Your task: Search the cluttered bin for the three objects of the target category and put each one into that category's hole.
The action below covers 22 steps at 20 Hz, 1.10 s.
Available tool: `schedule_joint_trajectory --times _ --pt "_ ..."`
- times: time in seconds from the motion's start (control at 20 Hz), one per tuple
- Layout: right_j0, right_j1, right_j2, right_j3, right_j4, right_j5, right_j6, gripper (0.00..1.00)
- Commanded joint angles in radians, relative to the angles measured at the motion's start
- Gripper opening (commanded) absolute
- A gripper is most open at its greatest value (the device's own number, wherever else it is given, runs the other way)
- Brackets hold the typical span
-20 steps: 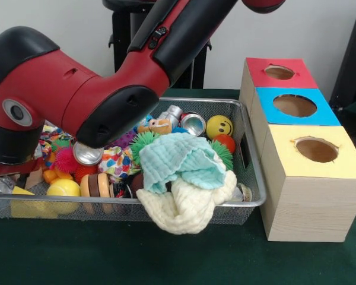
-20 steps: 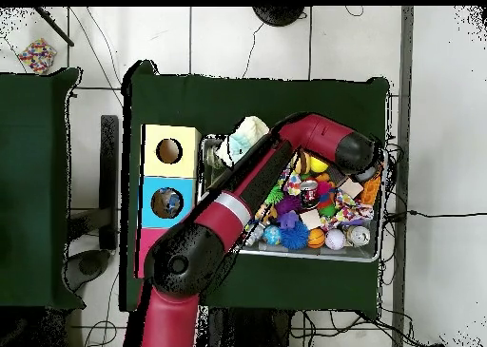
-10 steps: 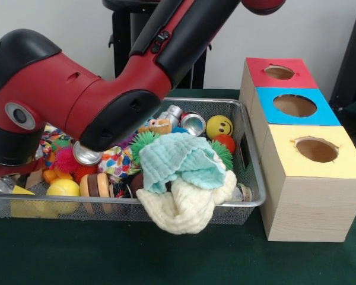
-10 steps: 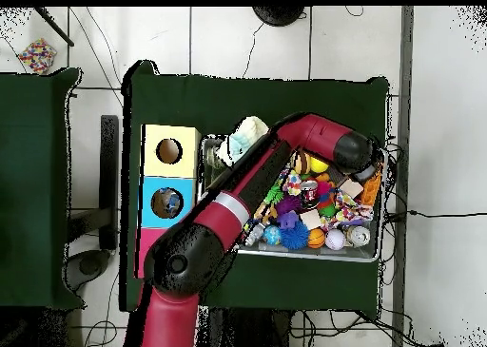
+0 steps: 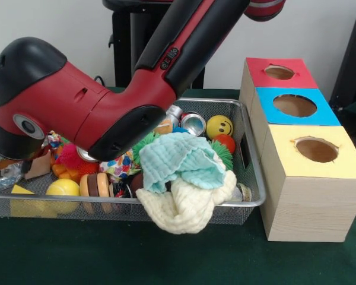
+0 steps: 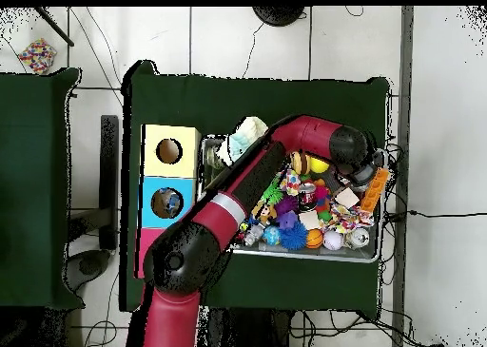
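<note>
Arm (image 5: 107,101) blocks bin (image 5: 252,172) left; box holes (image 5: 316,149) seemingly clear

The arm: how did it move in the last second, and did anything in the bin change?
The arm swung slightly toward the picture's right in the front view and kept about the same height; its big joint now hides the silver can it left showing before. The gripper is open, so it holds nothing. The cloths on the bin's rim and the boxes stayed.

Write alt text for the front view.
A red and black robot arm reaches down into the left end of a wire bin crammed with toys, two cloths draped over its front rim. Beside it stand red, blue and yellow boxes with round holes.
</note>
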Motion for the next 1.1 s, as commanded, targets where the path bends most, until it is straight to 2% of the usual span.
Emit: schedule_joint_trajectory --times 0.05,0.2,0.35,0.7,1.1 --pt "-0.057 0.091 0.038 -0.105 0.018 -0.126 0.144 1.00" --pt "-0.069 0.101 0.029 -0.135 0.029 -0.083 0.166 1.00" --pt "-0.077 0.109 0.020 -0.153 0.031 -0.080 0.180 1.00" --pt "-0.049 0.107 0.048 -0.084 0.051 -0.070 0.124 1.00" --pt "-0.048 0.089 0.042 -0.082 0.045 -0.089 0.117 1.00"
